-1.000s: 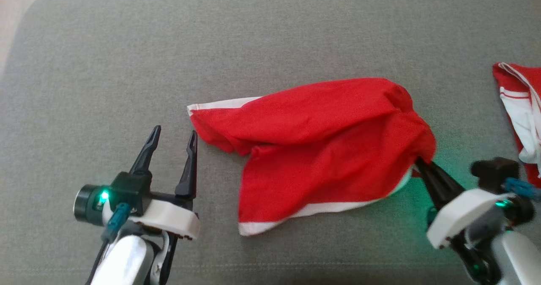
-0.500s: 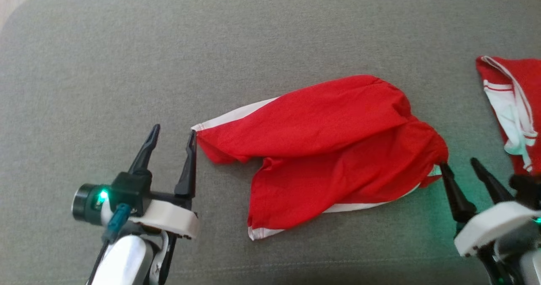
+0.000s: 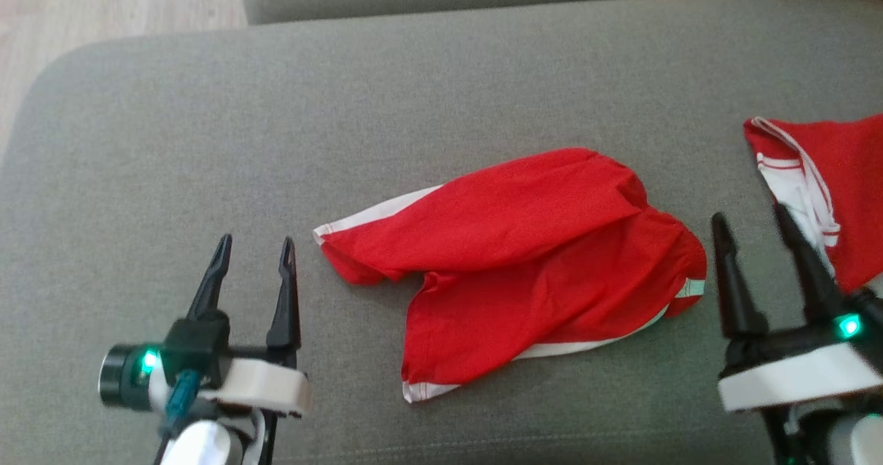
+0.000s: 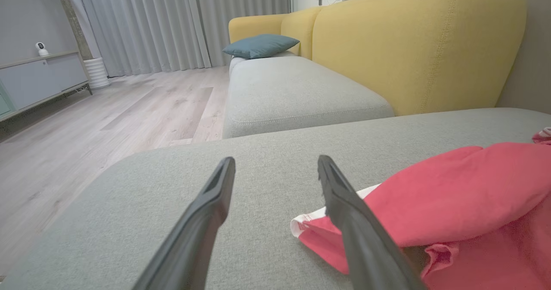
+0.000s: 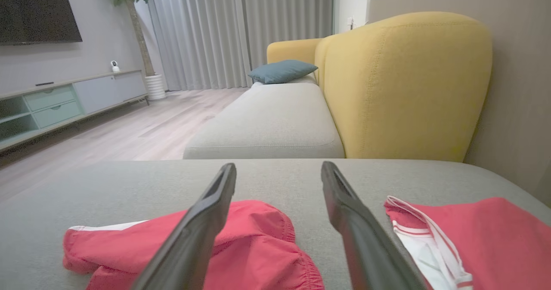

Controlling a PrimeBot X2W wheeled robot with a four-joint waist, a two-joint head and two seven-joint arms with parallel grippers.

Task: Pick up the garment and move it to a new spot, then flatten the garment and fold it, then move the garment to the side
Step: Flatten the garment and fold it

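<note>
Beside the garment point(image 3: 524, 258), crumpled on the sofa cushion point(image 3: 414, 92), the left end effector point(image 3: 255, 241) and right end effector point(image 3: 750, 213) are held released; opposite hem corners should be pinched, then drawn apart.

The right gripper point(image 5: 279, 166) holds its two long dark fingers spread wide with nothing between them, low over a grey cushion point(image 5: 107, 186). A crumpled red garment point(image 5: 258, 242) with a white edge lies near on the left, partly behind the left finger, and a second red and white garment point(image 5: 482, 234) lies apart from it on the right. Farther off are a grey sofa seat point(image 5: 267, 122), a yellow backrest point(image 5: 409, 87), a blue pillow point(image 5: 282, 70), pale curtains point(image 5: 215, 32) and a wooden floor point(image 5: 142, 131).
</note>
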